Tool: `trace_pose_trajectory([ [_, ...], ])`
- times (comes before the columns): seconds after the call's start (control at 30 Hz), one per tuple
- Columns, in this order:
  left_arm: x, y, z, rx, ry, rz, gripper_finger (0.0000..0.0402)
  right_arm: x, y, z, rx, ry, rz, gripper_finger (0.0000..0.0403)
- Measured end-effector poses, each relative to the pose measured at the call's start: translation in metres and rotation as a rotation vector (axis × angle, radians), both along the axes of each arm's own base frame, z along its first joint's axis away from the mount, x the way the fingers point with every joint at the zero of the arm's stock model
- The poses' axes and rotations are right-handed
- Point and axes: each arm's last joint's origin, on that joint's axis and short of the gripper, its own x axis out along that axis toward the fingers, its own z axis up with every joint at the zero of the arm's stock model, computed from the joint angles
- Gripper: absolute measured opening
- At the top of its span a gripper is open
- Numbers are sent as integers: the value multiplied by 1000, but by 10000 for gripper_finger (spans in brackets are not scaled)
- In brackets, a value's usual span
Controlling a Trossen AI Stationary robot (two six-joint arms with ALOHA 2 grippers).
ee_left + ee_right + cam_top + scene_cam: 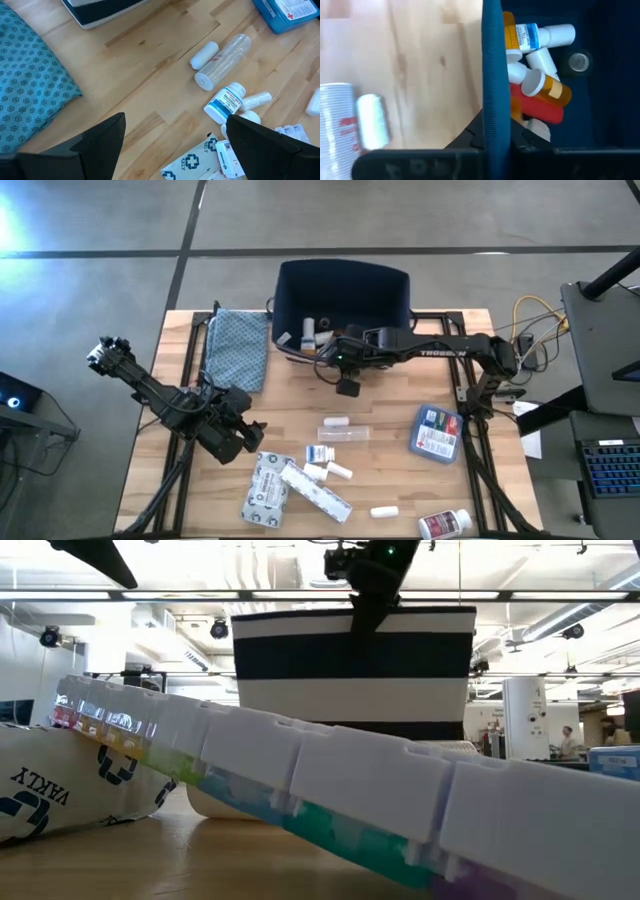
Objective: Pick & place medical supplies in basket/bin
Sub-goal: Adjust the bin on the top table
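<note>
The step in hand looks like the start of shifting the bin: the right end effector (347, 386), its fingers together, grips the near wall of the bin (345, 280), whose thin woven navy rim (491, 75) runs straight between them. Just past that rim, inside the soft fabric bin, lie hard smooth cylinders: white pill bottles (547, 36), an orange vial (555, 90) and a red tube (535, 107). My guess is the next move calls for a pull on the rim, to bring the bin nearer over the wooden worktop (300, 405).

The left end effector (232, 438), fingers wide apart and empty, waits high over the worktop. Beside it lies a folded teal patterned cloth (30, 85), soft and creased. Ahead of it sit a clear ribbed tube (222, 62), a small white roll (204, 54) touching that tube, and a blue-labelled white bottle (225, 103) on its side. Well beyond those is a flat blue packet (437, 433)
</note>
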Motion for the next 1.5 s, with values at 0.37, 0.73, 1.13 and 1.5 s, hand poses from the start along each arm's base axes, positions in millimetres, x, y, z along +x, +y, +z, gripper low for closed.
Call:
trace_pose_trajectory([
  [0.37, 0, 0, 0, 0, 0, 0, 324, -1, 14, 7, 98, 9, 89, 9],
  [0.73, 0, 0, 0, 0, 0, 0, 324, 0, 29, 28, 135, -30, 148, 8],
  [1.13, 0, 0, 0, -3, -4, 0, 324, 0, 38, 34, 150, -45, 168, 8],
  [1.5, 2, -2, 0, -3, -12, -4, 324, -3, 38, 51, 99, -69, 145, 9],
])
